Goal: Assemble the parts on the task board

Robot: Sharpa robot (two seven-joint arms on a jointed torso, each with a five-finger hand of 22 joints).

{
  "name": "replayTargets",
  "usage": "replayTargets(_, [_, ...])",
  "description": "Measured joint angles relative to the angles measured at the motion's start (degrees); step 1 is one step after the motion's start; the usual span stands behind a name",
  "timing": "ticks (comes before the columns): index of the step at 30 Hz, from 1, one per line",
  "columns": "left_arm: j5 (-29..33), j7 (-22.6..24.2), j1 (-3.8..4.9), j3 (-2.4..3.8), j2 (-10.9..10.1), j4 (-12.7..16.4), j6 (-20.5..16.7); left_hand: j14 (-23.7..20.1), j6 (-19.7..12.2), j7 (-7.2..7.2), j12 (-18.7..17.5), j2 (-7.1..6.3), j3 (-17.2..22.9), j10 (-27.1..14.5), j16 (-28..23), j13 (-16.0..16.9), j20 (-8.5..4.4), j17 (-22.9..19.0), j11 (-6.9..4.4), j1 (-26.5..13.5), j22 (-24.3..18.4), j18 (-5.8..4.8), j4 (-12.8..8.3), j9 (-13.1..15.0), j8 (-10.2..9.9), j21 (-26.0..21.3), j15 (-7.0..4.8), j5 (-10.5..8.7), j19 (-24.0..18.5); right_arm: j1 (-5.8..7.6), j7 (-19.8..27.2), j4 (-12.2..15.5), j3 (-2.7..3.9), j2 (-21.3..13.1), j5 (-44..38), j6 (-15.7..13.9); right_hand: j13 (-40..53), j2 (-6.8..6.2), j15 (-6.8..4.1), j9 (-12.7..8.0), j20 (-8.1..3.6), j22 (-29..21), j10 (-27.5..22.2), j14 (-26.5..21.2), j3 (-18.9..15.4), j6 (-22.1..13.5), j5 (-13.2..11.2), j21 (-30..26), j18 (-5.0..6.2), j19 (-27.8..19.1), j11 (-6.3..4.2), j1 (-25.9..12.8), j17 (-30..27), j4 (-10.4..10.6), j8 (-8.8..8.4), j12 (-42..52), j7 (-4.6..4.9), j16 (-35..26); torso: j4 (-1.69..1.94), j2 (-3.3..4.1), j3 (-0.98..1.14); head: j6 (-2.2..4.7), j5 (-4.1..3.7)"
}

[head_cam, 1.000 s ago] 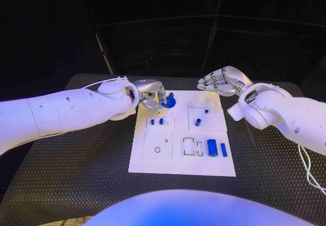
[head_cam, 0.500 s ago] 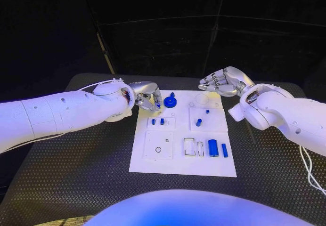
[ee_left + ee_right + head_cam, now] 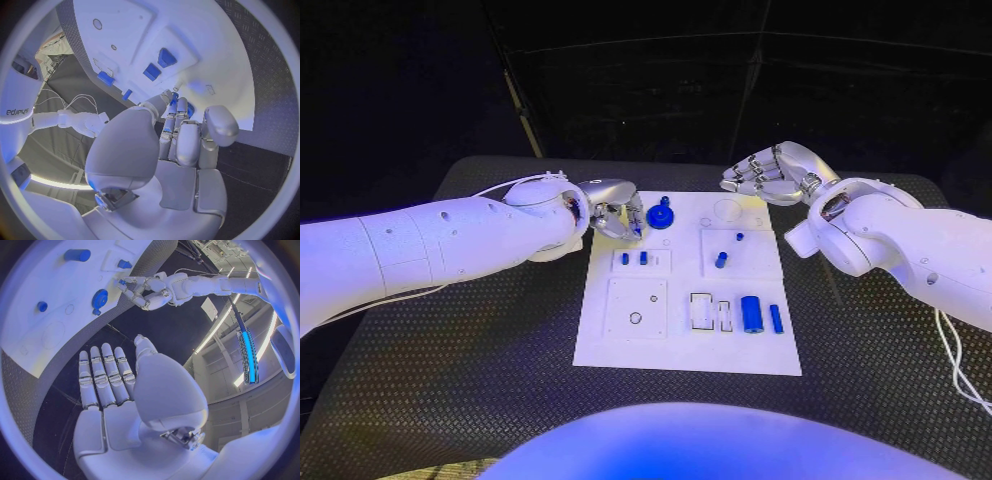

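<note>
Task board (image 3: 687, 352) lies between both hands: left hand (image 3: 613, 211) pinching a small blue part beside a blue gear (image 3: 661, 213), empty, loose-fingered right hand (image 3: 769, 173) beyond.

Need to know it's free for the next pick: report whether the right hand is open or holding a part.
Open: the right hand holds nothing, its fingers straight and apart beside the task board.

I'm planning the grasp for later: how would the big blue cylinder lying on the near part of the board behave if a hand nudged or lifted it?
The blue cylinder lies on its side on the white task board, so a sideways nudge would probably roll it. It looks smooth and rigid, likely somewhat slippery between metal fingers. The thinner blue rod lies right beside it and might get bumped.
</note>
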Motion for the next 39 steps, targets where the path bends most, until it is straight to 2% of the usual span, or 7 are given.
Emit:
replayTargets(10, [0.1,-0.3,-0.27,-0.02,0.5,-0.6,1.2,0.0,0.0,0.00,0.0,0.00,0.0,0.0,0.0,0.0,0.00,-0.1,0.00,0.0,-0.1,0.00,0.0,0.0,-0.2,0.0,0.00,0.00,0.0,0.00,0.0,0.0,0.00,0.0,0.0,0.0,0.0,0.00,0.00,0.0,0.00,0.0,0.0,0.0,0.0,0.0,0.0,0.0,0.00,0.0,0.00,0.0,0.0,0.0,0.00,0.0,0.00,0.0,0.00,0.00,0.00,0.00,-0.13])
replayTargets(39, [0.2,-1.2,-0.31,-0.02,1.5,-1.5,2.5,0.0,0.0,0.00,0.0,0.00,0.0,0.0,0.0,0.0,0.00,-0.5,0.00,0.0,-0.3,0.00,0.0,0.0,-0.2,0.0,0.00,0.00,0.0,-0.01,-0.1,0.1,0.00,0.1,0.0,0.2,0.0,0.00,0.00,0.0,0.00,0.0,0.2,0.0,0.0,0.0,0.0,0.0,0.00,0.0,-0.21,0.0,0.0,0.0,0.00,0.0,0.00,0.0,0.02,0.00,0.01,0.00,-0.19])
